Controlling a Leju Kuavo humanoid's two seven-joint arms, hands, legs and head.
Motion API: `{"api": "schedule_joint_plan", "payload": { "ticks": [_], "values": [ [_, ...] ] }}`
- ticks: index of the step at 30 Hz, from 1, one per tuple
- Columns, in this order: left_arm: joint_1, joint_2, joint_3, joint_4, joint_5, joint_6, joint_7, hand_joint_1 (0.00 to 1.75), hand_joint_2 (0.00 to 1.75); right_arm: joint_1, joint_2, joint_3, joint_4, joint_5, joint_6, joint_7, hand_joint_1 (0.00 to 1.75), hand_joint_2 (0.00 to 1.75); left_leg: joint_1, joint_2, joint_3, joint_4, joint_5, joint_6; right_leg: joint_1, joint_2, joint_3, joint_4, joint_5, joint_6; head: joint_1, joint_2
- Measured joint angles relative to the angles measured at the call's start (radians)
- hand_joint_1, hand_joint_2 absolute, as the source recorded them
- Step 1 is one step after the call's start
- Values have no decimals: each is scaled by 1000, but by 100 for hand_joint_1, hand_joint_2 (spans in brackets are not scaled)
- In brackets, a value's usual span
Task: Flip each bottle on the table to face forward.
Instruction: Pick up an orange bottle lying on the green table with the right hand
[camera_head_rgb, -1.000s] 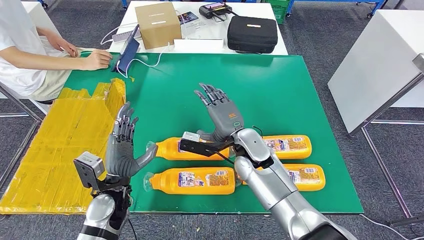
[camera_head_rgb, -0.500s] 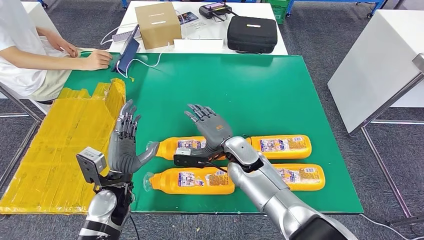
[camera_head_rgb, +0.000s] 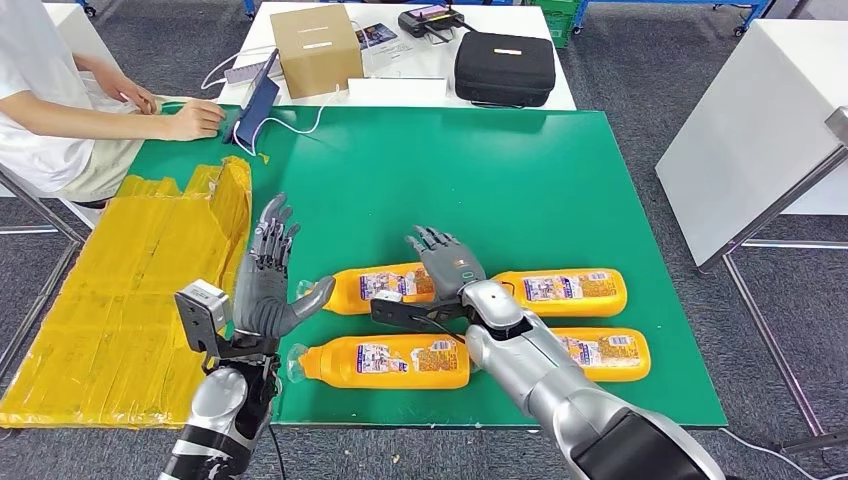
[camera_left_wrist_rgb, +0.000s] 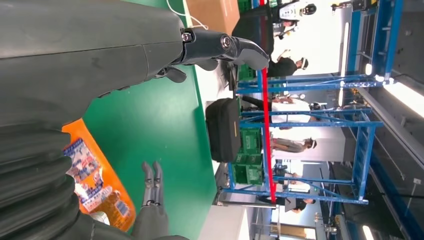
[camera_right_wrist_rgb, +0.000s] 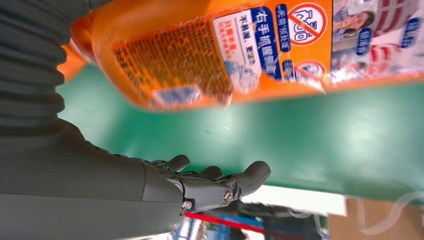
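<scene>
Four orange bottles (camera_head_rgb: 385, 361) lie on the green bench (camera_head_rgb: 560, 180). The right hand (camera_head_rgb: 447, 262) is moving down at the right end of the far-left one, gripping nothing. The left hand (camera_head_rgb: 268, 290) hovers open, empty.

Even, bright overhead lighting; shadows soft. Head view sharp, with slight bending at the edges. Right wrist view: near bottle label (camera_right_wrist_rgb: 280, 45) blurred.
</scene>
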Motion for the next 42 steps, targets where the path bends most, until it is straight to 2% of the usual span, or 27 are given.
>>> {"api": "schedule_joint_plan", "payload": {
  "ticks": [27, 35, 36, 37, 39, 40, 41, 42],
  "values": [
    [-36, -9, -24, 73, 9, -8, 2, 0, 175, -33, 1, -7, 119, 11, 46, -35, 0, 175, 0, 0, 0, 0, 0, 0, 0, 0, 0, 0, 0, 0, 0, 0],
    [-42, -9, -37, 88, 20, -10, 0, 0, 175, -39, 1, 9, 130, 79, 69, -104, 0, 175, 0, 0, 0, 0, 0, 0, 0, 0, 0, 0, 0, 0, 0, 0],
    [-44, -9, -39, 91, 22, -10, -1, 0, 175, -40, 1, 19, 131, 99, 66, -110, 12, 175, 0, 0, 0, 0, 0, 0, 0, 0, 0, 0, 0, 0, 0, 0],
    [-46, -9, -40, 94, 24, -10, -2, 0, 175, -42, 1, 29, 132, 116, 64, -117, 32, 175, 0, 0, 0, 0, 0, 0, 0, 0, 0, 0, 0, 0, 0, 0],
    [-51, -9, -44, 101, 29, -10, -5, 0, 175, -46, 1, 50, 135, 136, 65, -144, 101, 175, 0, 0, 0, 0, 0, 0, 0, 0, 0, 0, 0, 0, 0, 0],
    [-54, -9, -46, 104, 31, -10, -6, 0, 175, -47, 0, 60, 137, 142, 67, -159, 127, 175, 0, 0, 0, 0, 0, 0, 0, 0, 0, 0, 0, 0, 0, 0],
    [-56, -9, -47, 108, 34, -10, -8, 0, 175, -48, -1, 68, 138, 146, 70, -171, 147, 175, 0, 0, 0, 0, 0, 0, 0, 0, 0, 0, 0, 0, 0, 0],
    [-58, -9, -48, 112, 35, -10, -10, 0, 175, -49, -2, 76, 140, 149, 73, -177, 157, 175, 0, 0, 0, 0, 0, 0, 0, 0, 0, 0, 0, 0, 0, 0]
  ]
}}
